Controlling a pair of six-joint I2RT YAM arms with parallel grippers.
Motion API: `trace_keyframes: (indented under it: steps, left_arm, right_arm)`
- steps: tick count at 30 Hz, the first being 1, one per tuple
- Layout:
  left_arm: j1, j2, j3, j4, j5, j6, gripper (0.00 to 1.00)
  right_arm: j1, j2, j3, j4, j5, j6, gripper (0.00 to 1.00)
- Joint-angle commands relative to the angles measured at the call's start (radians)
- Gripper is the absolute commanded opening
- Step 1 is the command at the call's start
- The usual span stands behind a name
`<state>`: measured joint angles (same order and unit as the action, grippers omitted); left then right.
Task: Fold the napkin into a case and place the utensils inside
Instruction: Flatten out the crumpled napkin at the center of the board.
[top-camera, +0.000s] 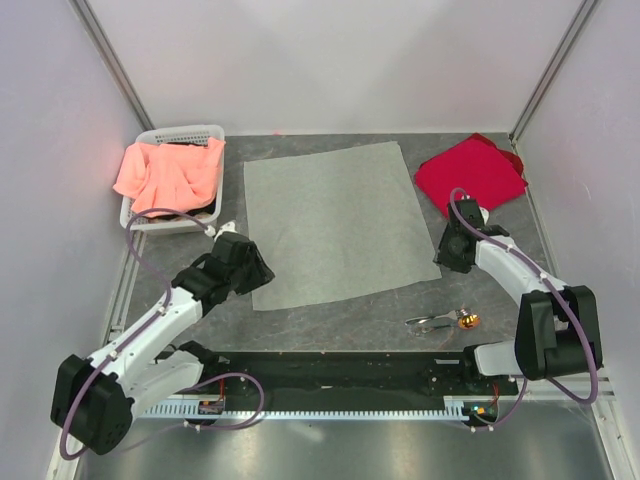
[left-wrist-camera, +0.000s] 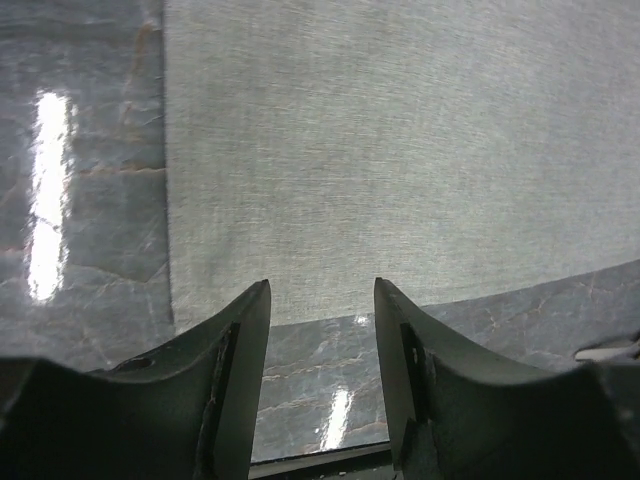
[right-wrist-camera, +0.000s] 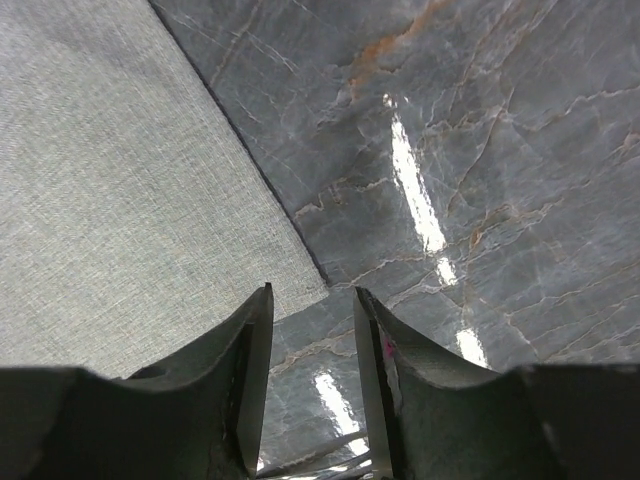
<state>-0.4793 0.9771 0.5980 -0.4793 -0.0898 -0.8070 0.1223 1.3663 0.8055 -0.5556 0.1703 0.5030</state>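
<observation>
The grey-green napkin (top-camera: 335, 225) lies spread flat in the middle of the table, unfolded. My left gripper (top-camera: 260, 272) hovers at its near left corner. In the left wrist view the napkin (left-wrist-camera: 400, 150) fills the upper part, and the left gripper (left-wrist-camera: 322, 300) is open with its fingertips just over the cloth's near edge. My right gripper (top-camera: 444, 256) sits beside the near right corner. In the right wrist view the napkin (right-wrist-camera: 120, 200) ends at a corner just ahead of the open right gripper (right-wrist-camera: 312, 300), which holds nothing. The silvery utensils (top-camera: 440, 322) with an orange-brown end lie near the front right.
A bright red cloth (top-camera: 470, 172) lies folded flat at the back right. A white basket (top-camera: 182, 133) at the back left holds a salmon-orange cloth (top-camera: 168, 172). The black base rail (top-camera: 340, 375) runs along the near edge. Walls close in on both sides.
</observation>
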Motion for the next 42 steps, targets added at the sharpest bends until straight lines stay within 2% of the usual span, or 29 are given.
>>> trace_keyframes:
  steps: [1, 5, 11, 21, 34, 37, 38, 42]
  left_arm:
    - [0.001, -0.04, 0.042, -0.157, -0.119, -0.115, 0.54]
    - [0.001, 0.007, 0.071, -0.234, -0.127, -0.185, 0.54]
    - [0.001, 0.038, 0.046, -0.245, -0.151, -0.236, 0.52]
    - [0.001, 0.101, 0.051, -0.265, -0.125, -0.262, 0.54]
    - [-0.001, 0.137, 0.071, -0.288, -0.12, -0.213, 0.55]
    - [-0.014, 0.14, 0.069, -0.288, -0.102, -0.227, 0.54]
    - [-0.024, 0.138, 0.066, -0.294, -0.11, -0.234, 0.53]
    - [-0.102, 0.144, 0.068, -0.337, -0.203, -0.308, 0.52]
  right_arm:
    - [0.002, 0.01, -0.023, 0.006, 0.009, 0.058, 0.45]
    - [0.014, 0.019, -0.038, 0.02, 0.014, 0.08, 0.44]
    - [0.03, 0.04, -0.06, 0.043, 0.021, 0.111, 0.44]
    - [0.071, 0.1, -0.043, 0.059, 0.051, 0.16, 0.42]
    - [0.071, 0.086, -0.06, 0.069, 0.074, 0.154, 0.39]
    - [0.071, 0.085, -0.074, 0.089, 0.061, 0.143, 0.25]
    - [0.071, 0.082, -0.077, 0.094, 0.052, 0.14, 0.18]
    - [0.071, 0.065, -0.086, 0.12, 0.002, 0.131, 0.07]
